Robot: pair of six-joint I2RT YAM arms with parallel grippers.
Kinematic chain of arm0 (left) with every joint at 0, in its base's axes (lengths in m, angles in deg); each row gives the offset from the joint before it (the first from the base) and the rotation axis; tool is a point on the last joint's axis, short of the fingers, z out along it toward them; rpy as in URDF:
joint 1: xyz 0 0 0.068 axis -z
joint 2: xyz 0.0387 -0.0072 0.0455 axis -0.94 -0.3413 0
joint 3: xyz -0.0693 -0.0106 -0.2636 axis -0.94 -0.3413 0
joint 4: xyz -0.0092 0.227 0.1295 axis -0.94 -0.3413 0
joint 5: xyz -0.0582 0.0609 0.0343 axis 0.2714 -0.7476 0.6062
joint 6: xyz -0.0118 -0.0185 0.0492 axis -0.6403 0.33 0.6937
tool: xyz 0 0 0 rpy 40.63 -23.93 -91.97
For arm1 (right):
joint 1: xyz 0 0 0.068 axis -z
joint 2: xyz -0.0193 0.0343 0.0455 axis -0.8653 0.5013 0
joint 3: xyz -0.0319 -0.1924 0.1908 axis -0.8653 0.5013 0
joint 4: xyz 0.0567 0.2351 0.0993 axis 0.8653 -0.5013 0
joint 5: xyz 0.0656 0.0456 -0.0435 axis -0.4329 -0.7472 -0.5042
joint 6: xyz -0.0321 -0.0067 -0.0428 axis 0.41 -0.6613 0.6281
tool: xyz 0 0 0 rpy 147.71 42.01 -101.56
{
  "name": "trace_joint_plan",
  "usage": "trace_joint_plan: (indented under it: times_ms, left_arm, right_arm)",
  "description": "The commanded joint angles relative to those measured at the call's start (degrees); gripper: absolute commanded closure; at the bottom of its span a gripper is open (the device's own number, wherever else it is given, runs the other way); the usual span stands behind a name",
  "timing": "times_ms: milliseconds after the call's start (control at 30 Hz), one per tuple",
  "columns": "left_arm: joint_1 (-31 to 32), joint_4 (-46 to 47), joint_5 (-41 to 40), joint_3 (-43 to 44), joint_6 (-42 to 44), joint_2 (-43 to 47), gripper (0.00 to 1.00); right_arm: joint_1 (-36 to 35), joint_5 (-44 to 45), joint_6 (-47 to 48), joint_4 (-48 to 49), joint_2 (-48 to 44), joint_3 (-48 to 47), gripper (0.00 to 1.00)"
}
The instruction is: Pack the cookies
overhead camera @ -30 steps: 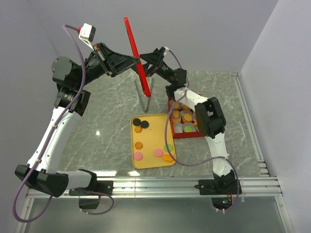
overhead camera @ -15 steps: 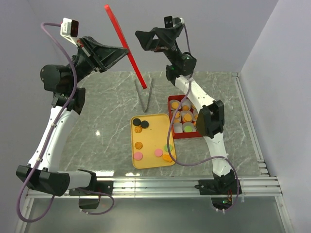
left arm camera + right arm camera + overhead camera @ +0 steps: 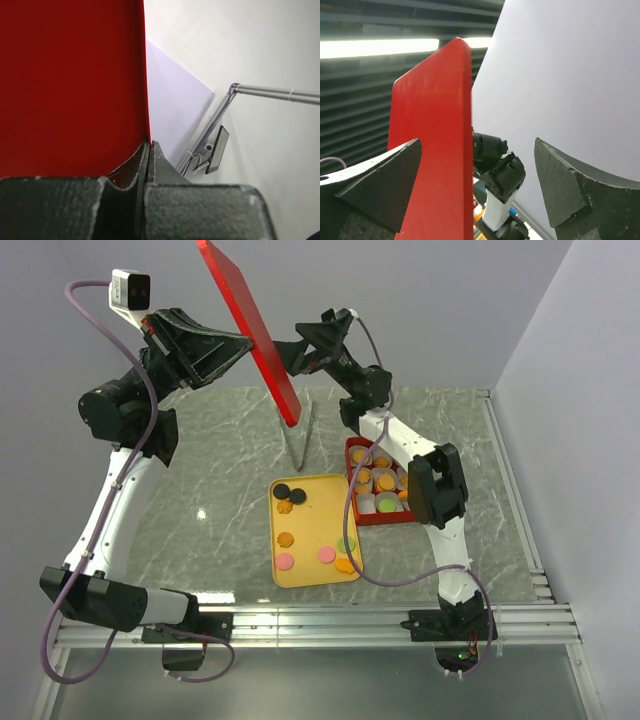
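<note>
High above the table, my left gripper [image 3: 243,342] is shut on a flat red lid [image 3: 250,330], pinching its edge [image 3: 70,85] between the jaws [image 3: 150,146]. My right gripper [image 3: 292,352] is open just right of the lid. In the right wrist view the lid [image 3: 432,150] stands between its spread fingers [image 3: 478,142], close to the left one. Cookies [image 3: 286,539] in orange, black, pink and green lie on a yellow tray [image 3: 312,525]. More cookies [image 3: 385,483] sit in paper cups inside a red box [image 3: 350,472].
Metal tongs [image 3: 298,445] lie on the marble table behind the tray. The red box touches the tray's right side. A metal rail [image 3: 520,500] runs along the table's right edge, and walls close in behind and to the right.
The left arm has raised the red lid higher and turned it so its broad face shows. The right gripper rose from beside the lid and now sits close to its right edge.
</note>
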Motion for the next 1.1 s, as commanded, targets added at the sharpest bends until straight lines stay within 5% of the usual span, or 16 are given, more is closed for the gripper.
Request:
trace_joint_plan:
  times_ms: [0,333,567,867,1000,1067]
  left_arm:
    - [-0.3,5.4,0.8,2.8,-1.3,2.1,1.00]
    - [-0.3,8.3,0.6,2.7,-2.8,2.3,1.00]
    - [-0.3,8.3,-0.3,2.3,-2.9,2.6,1.00]
    - [-0.6,9.2,-2.7,-0.4,-3.9,3.4,1.00]
    - [-1.1,7.1,-2.9,-3.6,-2.3,4.5,1.00]
    - [-1.5,7.2,-3.2,-5.8,-2.3,4.5,1.00]
  right_arm:
    - [-1.4,-0.5,-32.8,26.5,-3.0,-1.2,0.00]
    - [-5.7,2.6,-39.8,26.8,-2.5,-11.4,0.00]
    - [-7.5,5.2,-42.4,26.8,-5.2,-15.5,0.14]
    - [-7.7,10.2,-42.5,26.8,-10.2,-14.0,0.61]
    - [-7.3,10.5,-42.5,26.9,-11.0,-14.5,0.95]
    - [-6.5,8.9,-42.4,26.8,-11.3,-14.5,1.00]
